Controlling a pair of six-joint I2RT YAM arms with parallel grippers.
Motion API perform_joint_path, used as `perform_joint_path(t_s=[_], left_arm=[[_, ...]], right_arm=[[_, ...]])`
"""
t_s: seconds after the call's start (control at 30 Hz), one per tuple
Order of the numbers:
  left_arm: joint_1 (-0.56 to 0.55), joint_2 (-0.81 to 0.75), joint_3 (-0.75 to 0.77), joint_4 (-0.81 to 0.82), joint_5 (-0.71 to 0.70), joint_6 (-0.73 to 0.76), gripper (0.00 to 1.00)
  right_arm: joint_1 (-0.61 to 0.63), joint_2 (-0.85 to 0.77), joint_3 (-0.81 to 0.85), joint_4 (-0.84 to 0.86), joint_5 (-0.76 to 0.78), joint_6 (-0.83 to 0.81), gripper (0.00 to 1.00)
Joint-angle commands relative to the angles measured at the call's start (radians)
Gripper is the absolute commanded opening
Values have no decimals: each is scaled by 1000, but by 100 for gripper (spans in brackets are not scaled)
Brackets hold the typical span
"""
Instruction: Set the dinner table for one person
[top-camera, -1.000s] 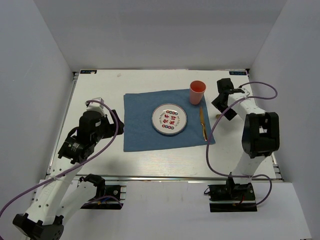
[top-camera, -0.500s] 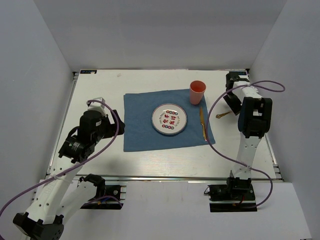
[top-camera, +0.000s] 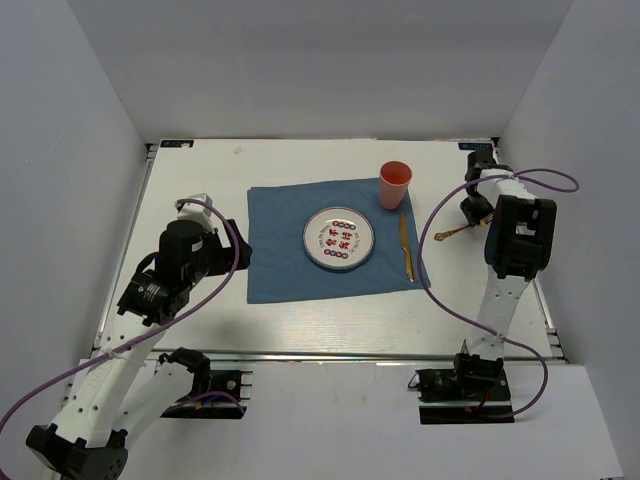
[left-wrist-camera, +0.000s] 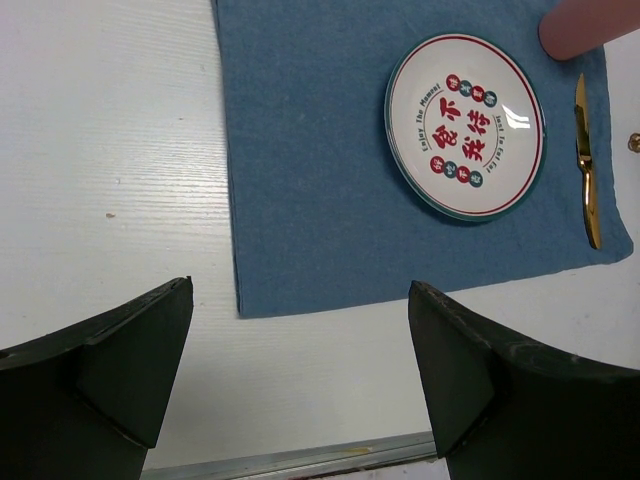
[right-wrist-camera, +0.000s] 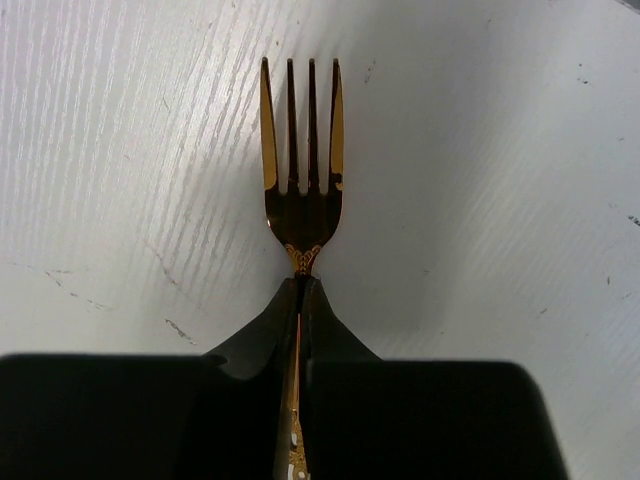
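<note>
The dinner table (top-camera: 200, 180) is a white tabletop carrying a blue placemat (top-camera: 290, 250). On the mat lie a white plate (top-camera: 340, 239) with red characters and a gold knife (top-camera: 406, 247) near its right edge. A pink cup (top-camera: 394, 184) stands at the mat's back right corner. Right of the mat, my right gripper (top-camera: 474, 214) (right-wrist-camera: 302, 287) is shut on the neck of a gold fork (right-wrist-camera: 300, 180), tines pointing away just over the table. The fork's handle (top-camera: 450, 233) sticks out toward the mat. My left gripper (top-camera: 226, 254) (left-wrist-camera: 300, 360) hangs open over the table left of the mat, holding nothing.
A metal rail (top-camera: 330, 355) runs along the table's near edge and shows in the left wrist view as a metal rail (left-wrist-camera: 300, 462). Grey walls close in the table on three sides. Purple cables loop from both arms, one cable (top-camera: 435, 290) crossing beside the mat's right edge.
My right gripper has moved right, away from the cup, and shut on the fork lying on the table. The left arm has not moved.
</note>
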Motion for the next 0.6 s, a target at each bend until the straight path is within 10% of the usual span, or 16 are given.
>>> perform_joint_path(t_s=[0.0, 0.4, 0.57], left_arm=[[-3, -17, -7, 16, 11, 10, 98], [-3, -51, -1, -7, -76, -25, 98], [8, -84, 10, -36, -169, -67, 98]], right_arm=[[2, -19, -42, -27, -56, -18, 0], [183, -722, -387, 347, -54, -113, 0], [387, -768, -430, 528, -276, -204, 0]])
